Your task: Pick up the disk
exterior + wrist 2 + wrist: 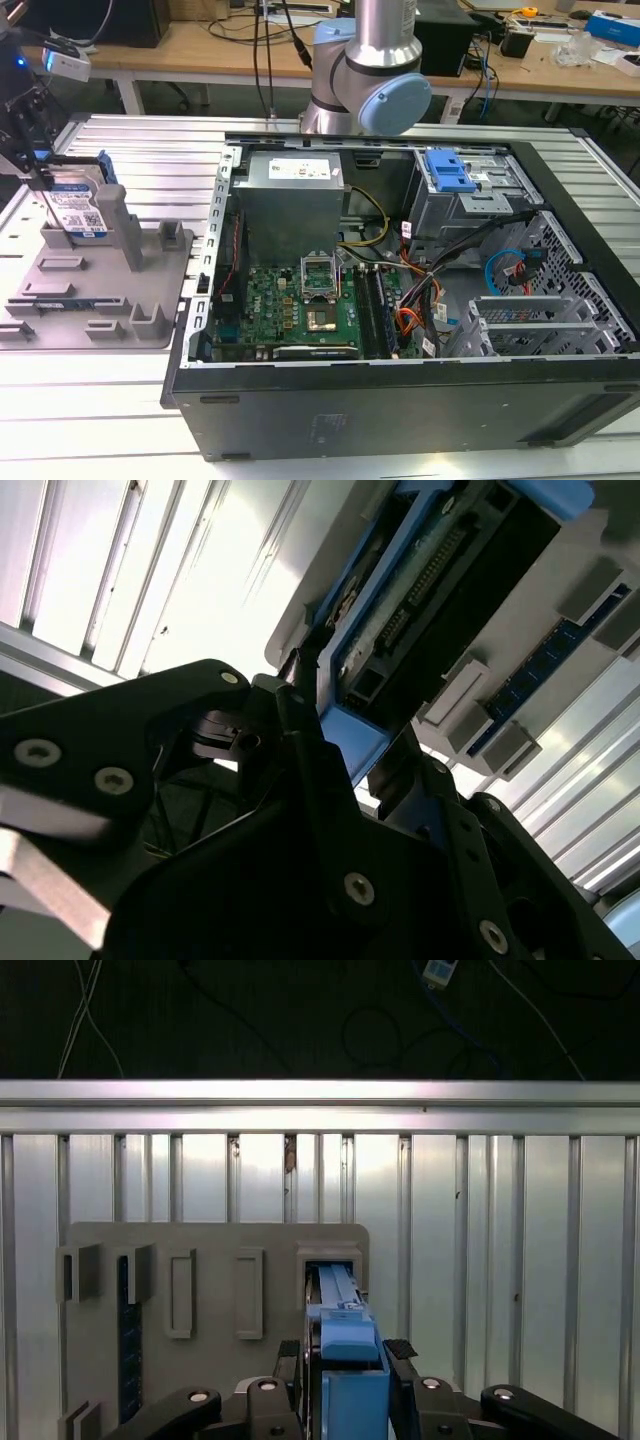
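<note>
Disk (78, 205): silver-grey body, white-and-blue label, blue side rails. Hand (348, 1365): black, with silver screw heads. Fixture (100, 285) under the disk: plain matte grey. Desk (120, 410): ribbed silver aluminium. Computer case (400, 400) beside the fixture: black shell, green motherboard (300, 310), blue bracket (447, 170).

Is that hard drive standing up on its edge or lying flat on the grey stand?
Standing on edge. The disk rises upright from the grey fixture, its label facing sideways, with the gripper closed on its blue rail.
</note>
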